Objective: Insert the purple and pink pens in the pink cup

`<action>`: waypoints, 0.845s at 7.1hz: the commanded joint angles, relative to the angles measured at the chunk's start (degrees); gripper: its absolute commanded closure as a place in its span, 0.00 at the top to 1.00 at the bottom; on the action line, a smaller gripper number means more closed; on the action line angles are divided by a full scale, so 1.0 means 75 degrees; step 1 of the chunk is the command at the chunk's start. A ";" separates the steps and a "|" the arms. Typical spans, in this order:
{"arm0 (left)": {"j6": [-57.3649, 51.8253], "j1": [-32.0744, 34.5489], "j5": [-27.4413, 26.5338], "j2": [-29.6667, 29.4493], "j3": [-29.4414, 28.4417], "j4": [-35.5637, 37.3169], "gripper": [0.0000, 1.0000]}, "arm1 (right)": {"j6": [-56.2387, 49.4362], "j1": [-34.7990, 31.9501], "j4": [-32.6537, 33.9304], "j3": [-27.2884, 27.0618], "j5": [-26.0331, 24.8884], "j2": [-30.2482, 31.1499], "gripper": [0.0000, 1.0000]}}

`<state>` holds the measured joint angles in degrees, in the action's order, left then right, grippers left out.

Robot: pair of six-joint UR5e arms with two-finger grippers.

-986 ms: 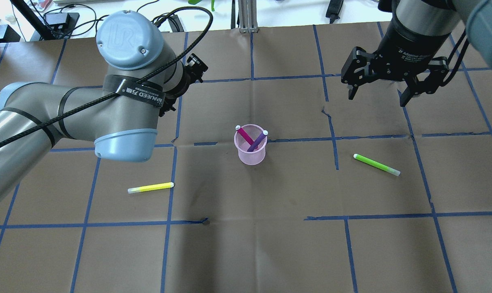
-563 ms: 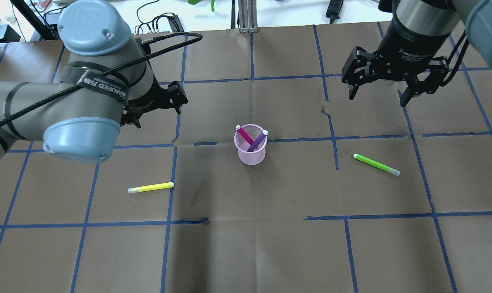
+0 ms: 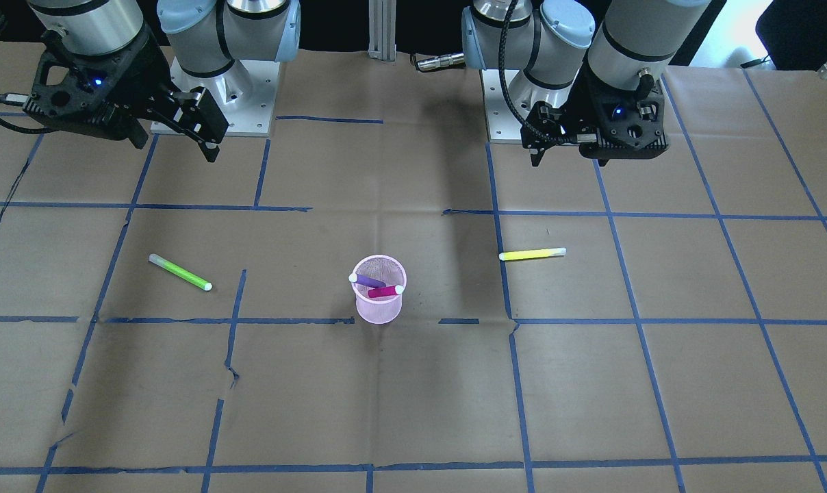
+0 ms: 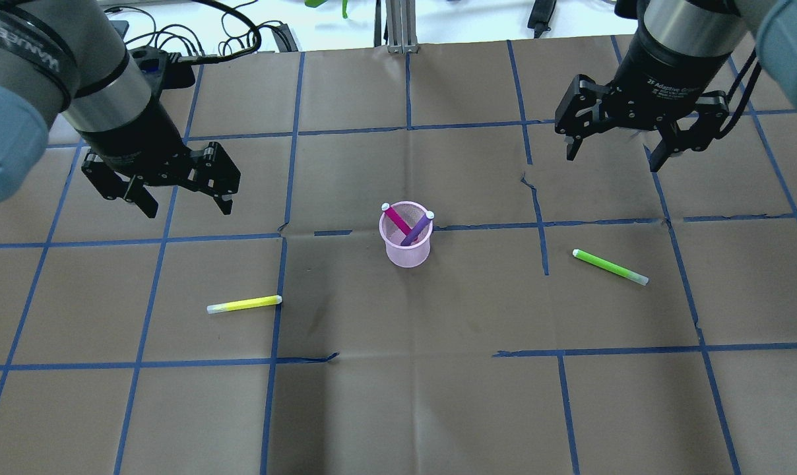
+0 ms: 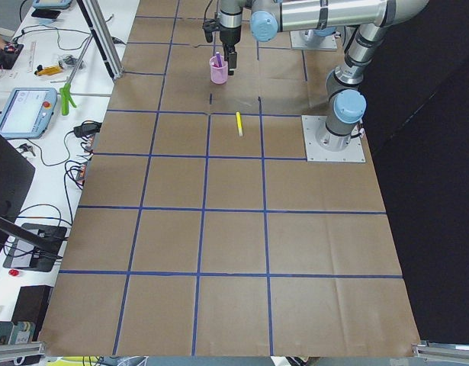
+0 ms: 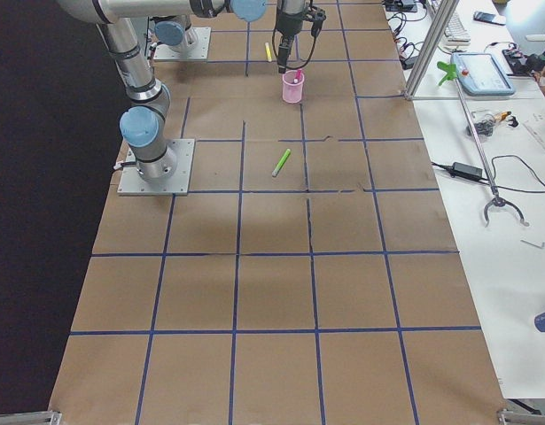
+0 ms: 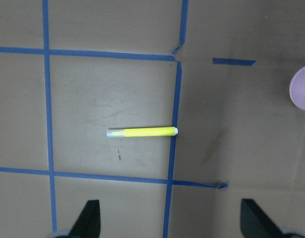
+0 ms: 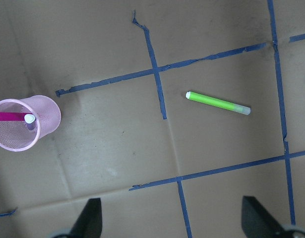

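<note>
The pink mesh cup [image 4: 408, 256] stands upright at the table's middle. The pink pen [image 4: 396, 220] and the purple pen [image 4: 420, 227] stand crossed inside it, white caps at the rim. In the front-facing view the cup [image 3: 379, 311] holds the purple pen [image 3: 369, 280] and the pink pen [image 3: 385, 292]. My left gripper [image 4: 189, 210] is open and empty, above the table well left of the cup. My right gripper [image 4: 611, 161] is open and empty, far right and behind the cup. The right wrist view shows the cup [image 8: 48, 114] at its left edge.
A yellow pen [image 4: 244, 304] lies front left of the cup, below my left gripper in its wrist view [image 7: 142, 132]. A green pen [image 4: 609, 267] lies to the cup's right, also in the right wrist view [image 8: 217, 103]. Blue tape lines cross the brown paper.
My left arm has swung away to the left, and its open gripper now points down over the table left of the cup. The right arm, cup and pens have not moved.
</note>
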<state>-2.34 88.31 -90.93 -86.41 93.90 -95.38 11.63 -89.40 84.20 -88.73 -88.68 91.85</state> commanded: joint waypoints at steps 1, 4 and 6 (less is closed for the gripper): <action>-0.0426 0.0014 0.0124 -0.0010 -0.0309 -0.0093 0.98 | -0.0004 0.0014 0.0000 0.0019 -0.0023 0.0000 1.00; -0.0426 0.0050 0.0054 -0.0045 -0.0368 -0.0080 0.98 | 0.0008 0.0014 0.0035 0.0077 -0.0293 0.0023 1.00; -0.0403 0.0050 0.0054 -0.0115 -0.0368 0.0141 0.98 | 0.0008 0.0014 0.0035 0.0077 -0.0246 0.0035 1.00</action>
